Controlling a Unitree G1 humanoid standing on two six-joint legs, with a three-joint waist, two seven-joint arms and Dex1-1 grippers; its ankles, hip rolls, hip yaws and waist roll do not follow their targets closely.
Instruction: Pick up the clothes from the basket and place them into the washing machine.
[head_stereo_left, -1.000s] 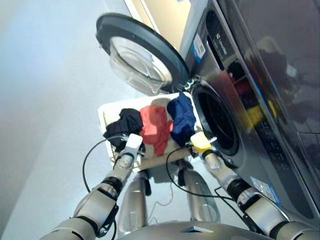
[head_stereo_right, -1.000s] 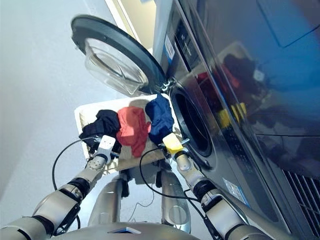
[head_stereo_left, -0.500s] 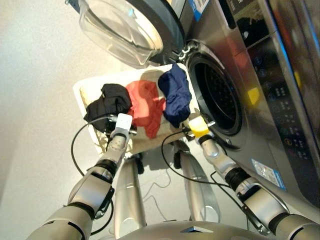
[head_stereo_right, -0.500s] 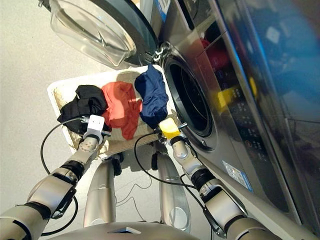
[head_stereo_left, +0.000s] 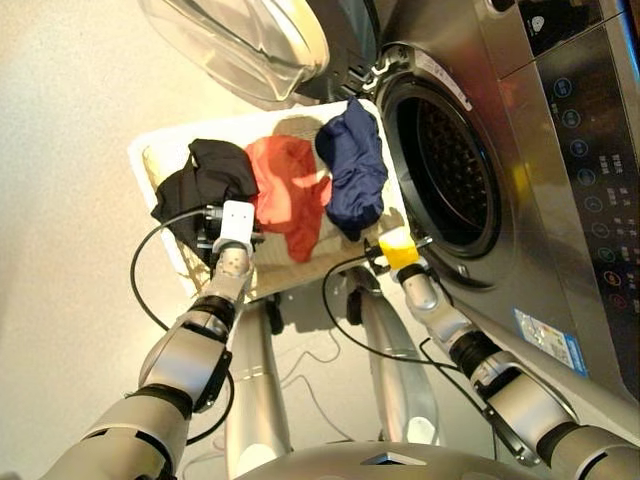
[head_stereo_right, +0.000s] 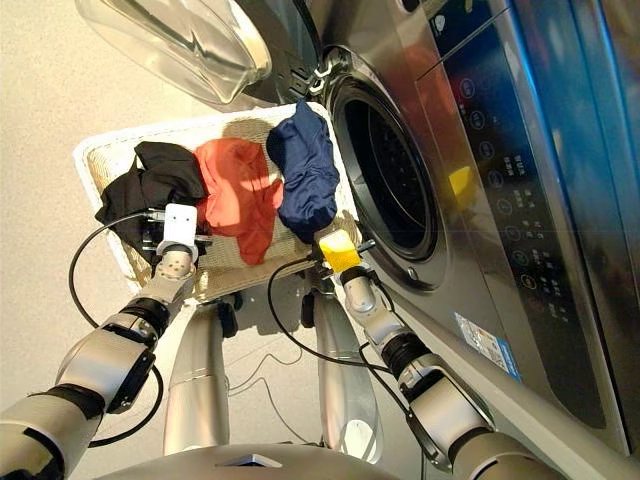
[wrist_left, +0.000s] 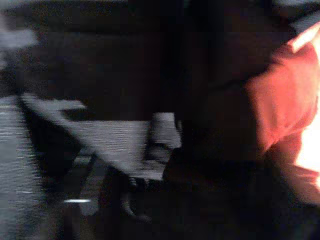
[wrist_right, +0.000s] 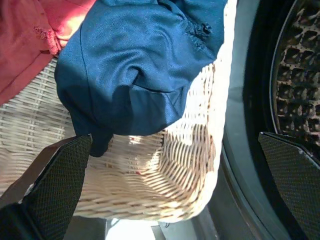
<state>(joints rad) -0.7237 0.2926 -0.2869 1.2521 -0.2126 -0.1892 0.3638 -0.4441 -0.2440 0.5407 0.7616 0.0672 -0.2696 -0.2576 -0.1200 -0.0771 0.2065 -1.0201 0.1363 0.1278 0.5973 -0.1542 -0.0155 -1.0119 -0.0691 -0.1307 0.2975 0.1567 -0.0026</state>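
Note:
The cream wicker basket (head_stereo_left: 150, 165) stands in front of the washing machine (head_stereo_left: 540, 200), whose drum opening (head_stereo_left: 445, 170) faces it. The clothes lie side by side in it: a black piece (head_stereo_left: 205, 180), a red one (head_stereo_left: 290, 195) and a dark blue one (head_stereo_left: 350, 170) nearest the drum. My left gripper (head_stereo_left: 216, 224) is at the near edge of the black piece, and dark cloth (wrist_left: 220, 125) fills its wrist view beside red cloth (wrist_left: 285, 100). My right gripper (wrist_right: 172, 142) is open just short of the blue piece (wrist_right: 140, 70), over the basket's near rim (wrist_right: 165, 190).
The machine's glass porthole door (head_stereo_left: 240, 40) hangs open above the far side of the basket. Black cables (head_stereo_left: 340, 320) loop from both wrists below the basket. A lit control panel (head_stereo_left: 595, 170) runs along the machine's front on the right.
The whole picture has shifted as the head tilted down towards the basket. Both grippers keep their places at the basket's near rim, relative to the clothes.

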